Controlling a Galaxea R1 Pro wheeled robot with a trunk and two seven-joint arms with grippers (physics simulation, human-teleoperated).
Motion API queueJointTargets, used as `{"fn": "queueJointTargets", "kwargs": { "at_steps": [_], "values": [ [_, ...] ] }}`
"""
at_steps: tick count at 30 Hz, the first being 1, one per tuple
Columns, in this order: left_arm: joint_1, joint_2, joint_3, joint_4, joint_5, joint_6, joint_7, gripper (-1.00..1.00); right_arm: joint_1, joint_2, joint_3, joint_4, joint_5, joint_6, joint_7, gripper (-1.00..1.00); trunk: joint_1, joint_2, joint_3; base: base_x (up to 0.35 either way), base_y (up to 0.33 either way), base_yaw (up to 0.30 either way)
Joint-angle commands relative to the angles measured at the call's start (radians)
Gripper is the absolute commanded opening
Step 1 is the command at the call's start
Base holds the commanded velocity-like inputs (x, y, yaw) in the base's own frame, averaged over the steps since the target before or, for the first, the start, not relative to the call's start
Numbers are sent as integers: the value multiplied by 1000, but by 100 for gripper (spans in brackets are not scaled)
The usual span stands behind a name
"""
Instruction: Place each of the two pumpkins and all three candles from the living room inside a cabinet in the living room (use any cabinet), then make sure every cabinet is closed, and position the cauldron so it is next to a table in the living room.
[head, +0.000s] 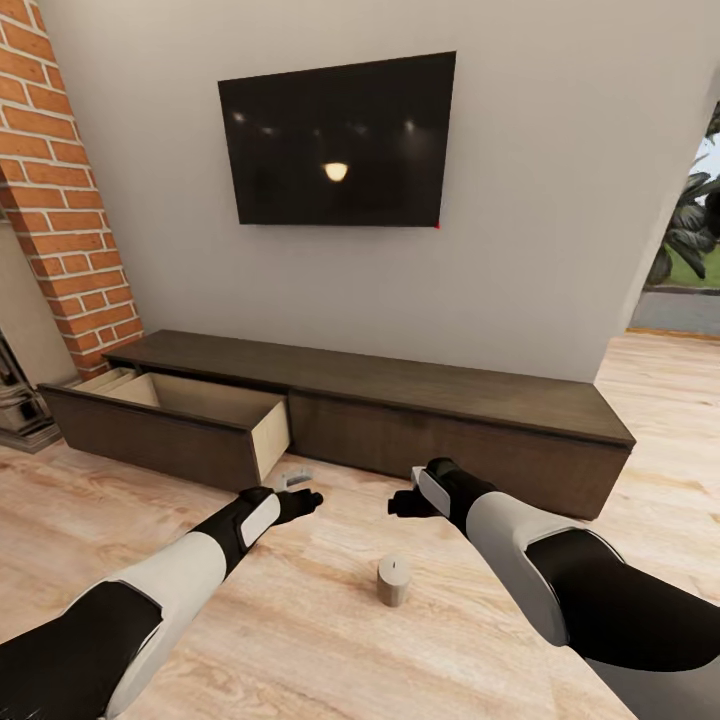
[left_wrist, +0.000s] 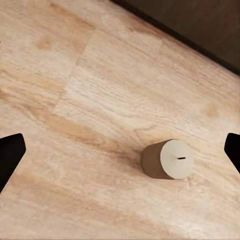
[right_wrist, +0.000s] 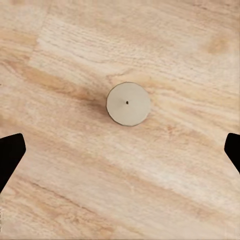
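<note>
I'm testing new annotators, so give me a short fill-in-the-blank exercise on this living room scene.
1. The candle stands on the ____.
2. The cabinet has one drawer that is ____.
3. Both tools, left and right, hold ____.

Missing words: floor; open; nothing

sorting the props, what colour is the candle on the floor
Tan-beige, with a paler flat top and a small dark wick mark; the candle shows best in the left wrist view.

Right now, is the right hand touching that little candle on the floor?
Apart. In the right wrist view the candle stands alone on bare floor, well clear of both open fingertips.
</note>
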Motion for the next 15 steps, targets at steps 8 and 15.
{"fn": "queueJointTargets", "kwargs": {
  "at_steps": [8,15],
  "values": [
    [0,4,-7,-175,7,81,6,100,0,0,5,-4,-12,-8,-7,100,0,0,-5,0,0,0],
    [0,20,-7,-315,5,231,9,100,0,0,5,-5,-13,-8,-7,100,0,0,-15,0,0,0]
  ]
}}
